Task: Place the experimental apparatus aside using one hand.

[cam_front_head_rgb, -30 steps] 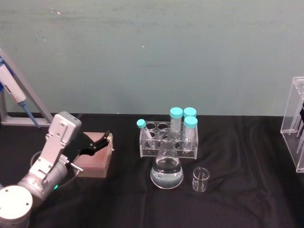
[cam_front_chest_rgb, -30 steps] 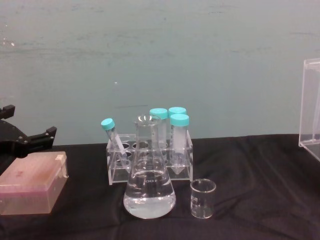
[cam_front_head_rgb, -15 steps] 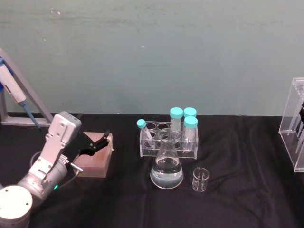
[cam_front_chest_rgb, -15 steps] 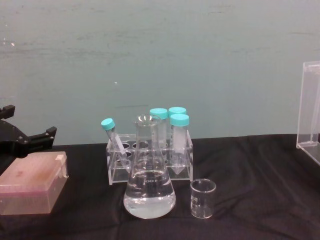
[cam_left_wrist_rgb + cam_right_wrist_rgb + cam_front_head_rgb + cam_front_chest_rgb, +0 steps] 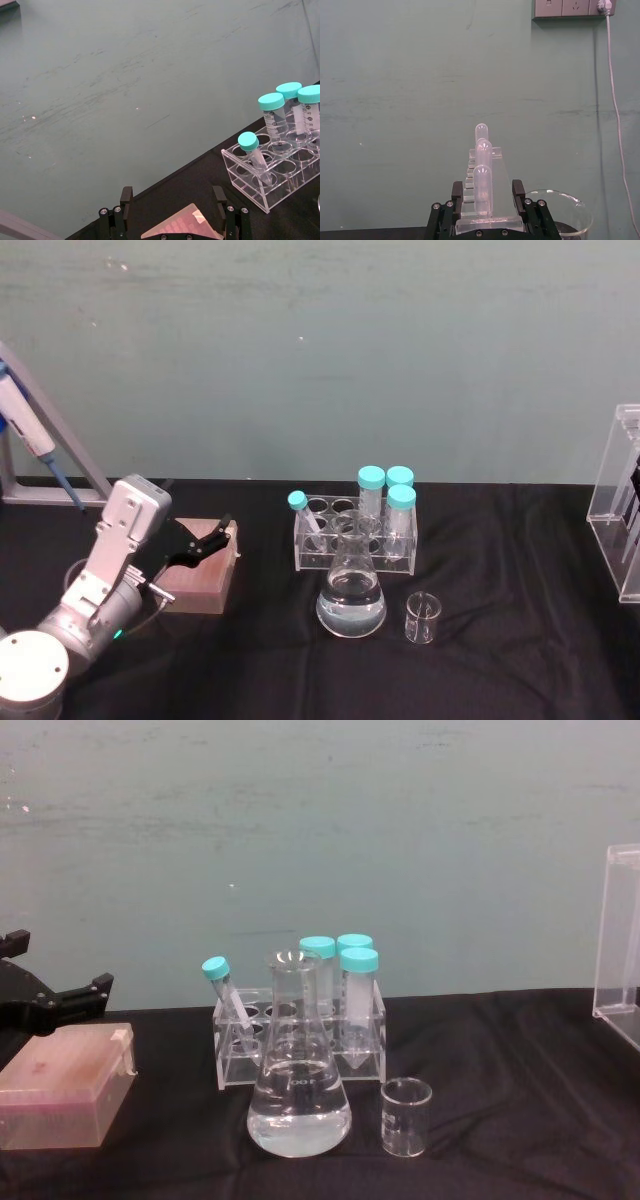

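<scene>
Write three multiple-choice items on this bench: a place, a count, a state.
1. Where is the small beaker relative to the conical flask? A. to the robot's right B. behind it C. on top of it
2. How many teal-capped tubes are in the rack? A. two B. four C. six
3. The left gripper is: A. shut on the flask B. shut on a tube C. open above the pink box

A: it stands just right of the flask. B: three large, one small tilted. C: its fingers are spread over the box.
</scene>
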### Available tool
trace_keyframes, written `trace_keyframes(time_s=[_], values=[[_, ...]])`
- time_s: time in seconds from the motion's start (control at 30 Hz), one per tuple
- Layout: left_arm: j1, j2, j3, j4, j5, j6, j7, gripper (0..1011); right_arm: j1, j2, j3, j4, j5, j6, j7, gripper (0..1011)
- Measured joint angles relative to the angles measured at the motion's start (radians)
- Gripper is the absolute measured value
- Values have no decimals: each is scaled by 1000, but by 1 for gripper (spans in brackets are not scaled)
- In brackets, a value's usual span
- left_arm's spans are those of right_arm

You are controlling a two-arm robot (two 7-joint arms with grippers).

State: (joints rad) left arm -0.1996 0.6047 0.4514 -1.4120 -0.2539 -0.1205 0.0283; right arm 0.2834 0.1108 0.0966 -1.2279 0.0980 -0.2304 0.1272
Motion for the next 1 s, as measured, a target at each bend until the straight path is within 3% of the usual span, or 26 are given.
trace_keyframes(time_s=[1.0], values=[[0, 0, 0, 0, 0, 0, 0, 1000, -20, 5, 4, -14, 13, 12, 6, 599]])
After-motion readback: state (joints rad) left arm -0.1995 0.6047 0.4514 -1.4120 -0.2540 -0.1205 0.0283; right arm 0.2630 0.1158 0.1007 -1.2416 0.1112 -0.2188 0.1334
